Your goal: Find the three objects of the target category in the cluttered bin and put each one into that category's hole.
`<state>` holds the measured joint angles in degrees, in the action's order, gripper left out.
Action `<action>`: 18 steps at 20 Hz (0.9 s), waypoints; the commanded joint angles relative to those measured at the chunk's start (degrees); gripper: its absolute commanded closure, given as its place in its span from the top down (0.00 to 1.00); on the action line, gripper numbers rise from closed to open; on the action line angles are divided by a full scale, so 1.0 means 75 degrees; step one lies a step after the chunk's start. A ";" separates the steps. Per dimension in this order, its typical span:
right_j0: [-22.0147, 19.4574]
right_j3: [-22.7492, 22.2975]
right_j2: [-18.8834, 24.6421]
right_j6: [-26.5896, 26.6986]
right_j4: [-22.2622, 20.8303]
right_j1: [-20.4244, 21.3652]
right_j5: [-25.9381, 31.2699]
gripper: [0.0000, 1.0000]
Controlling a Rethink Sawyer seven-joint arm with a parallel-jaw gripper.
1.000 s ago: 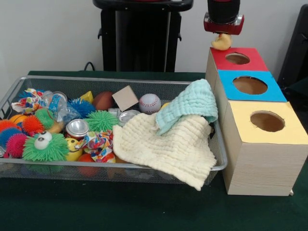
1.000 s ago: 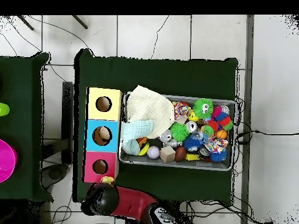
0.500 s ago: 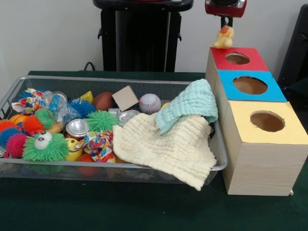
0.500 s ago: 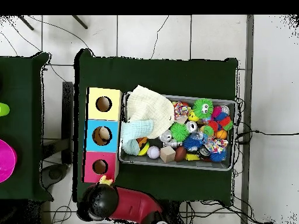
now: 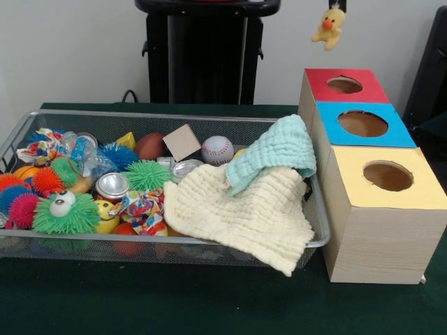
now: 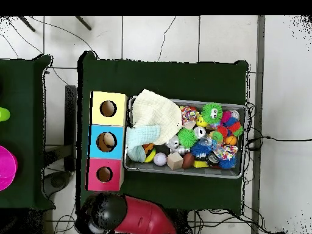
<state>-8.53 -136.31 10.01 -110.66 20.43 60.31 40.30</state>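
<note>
A small yellow plush duck (image 5: 330, 26) hangs in the air at the top edge of the front view, above and behind the red hole (image 5: 344, 84) of the wooden box. It dangles from the gripper, which is cut off above that view. In the overhead view the arm's black wrist (image 6: 105, 212) hides both gripper and duck, just beyond the box's red end (image 6: 104, 174). The blue hole (image 5: 362, 123) and yellow hole (image 5: 387, 176) follow in a row. The wire bin (image 5: 140, 115) holds several toys.
A cream cloth (image 5: 241, 213) hangs over the bin's rim beside the box, with a teal cloth (image 5: 276, 150) on top. A baseball (image 5: 217, 150), a wooden block (image 5: 182, 142), a can (image 5: 112, 186) and spiky balls (image 5: 65, 211) fill the bin.
The gripper has risen out of the top of the front view, taking the duck up from just behind the red box end. Bin contents are unchanged.
</note>
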 commanded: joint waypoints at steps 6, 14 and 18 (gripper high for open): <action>-0.0354 0.0965 0.0305 -0.0966 0.1402 -0.0062 -0.1001 0.00; -0.0645 0.1034 0.0767 -0.0601 0.1485 -0.0888 -0.2346 0.00; -0.0814 0.0927 0.1055 -0.0621 0.1324 -0.1197 -0.3059 0.00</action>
<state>-12.39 -133.05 11.77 -110.66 28.43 56.73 24.88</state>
